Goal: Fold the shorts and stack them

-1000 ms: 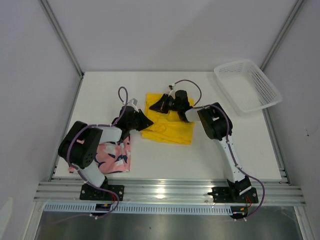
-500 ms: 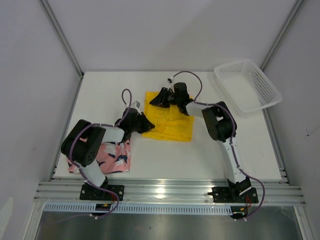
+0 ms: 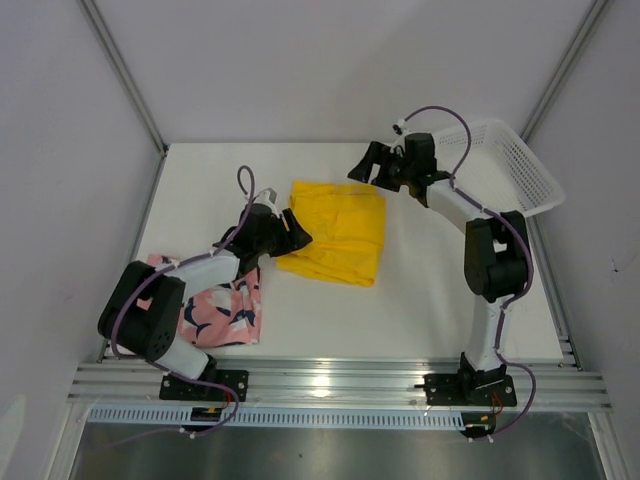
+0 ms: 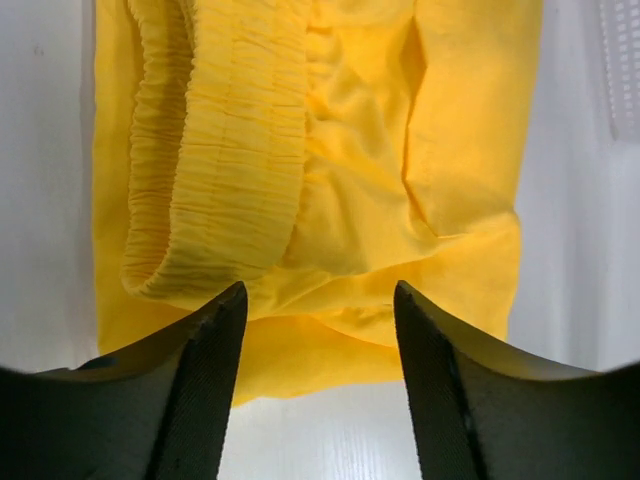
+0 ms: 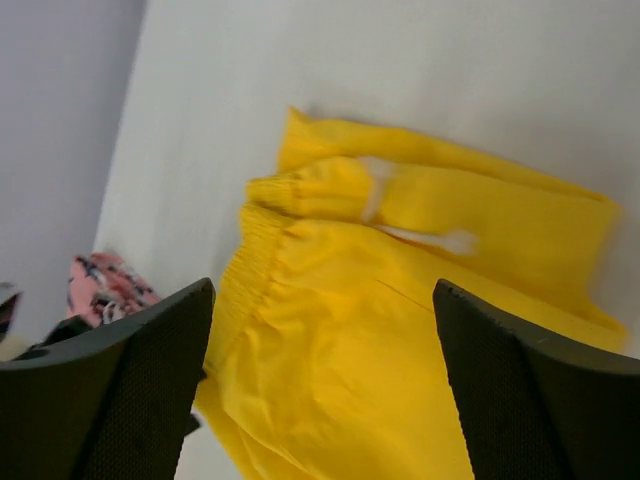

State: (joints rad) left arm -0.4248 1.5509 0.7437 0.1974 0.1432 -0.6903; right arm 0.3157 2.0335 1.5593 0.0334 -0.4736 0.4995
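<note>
Across the middle of the white surface point(image 3: 420, 300) lie the yellow shorts point(image 3: 335, 235), flat and folded into a compact oblong. My left end effector point(image 3: 295, 235) sits low at their left edge with its jaws parted and empty. The left wrist view shows both fingers framing the near hem, the ribbed waistband point(image 4: 215, 150) doubled over on top, and no cloth pinched between them. My right end effector point(image 3: 372, 165) hangs raised just beyond the far edge of the yellow pair, over toward the basket point(image 3: 530, 170). Its jaws are spread wide and there's nothing in them either.

So both sides are released, and I reckon that fits: the fold on the yellow pair looks finished, and hands off means the layers lie as they are rather than being dragged askew.

The pink shorts point(image 3: 225, 312) lie at the near left, partly under my left arm and apart from the yellow pair. How neatly they're folded, I can't tell.

Stacking is not yet done, since the two pairs lie in two spots. Bringing one onto the other looks like the job ahead. Soft folded cloth will likely fall open if lifted by one layer, so a pinch through the whole thickness seems wise.
</note>
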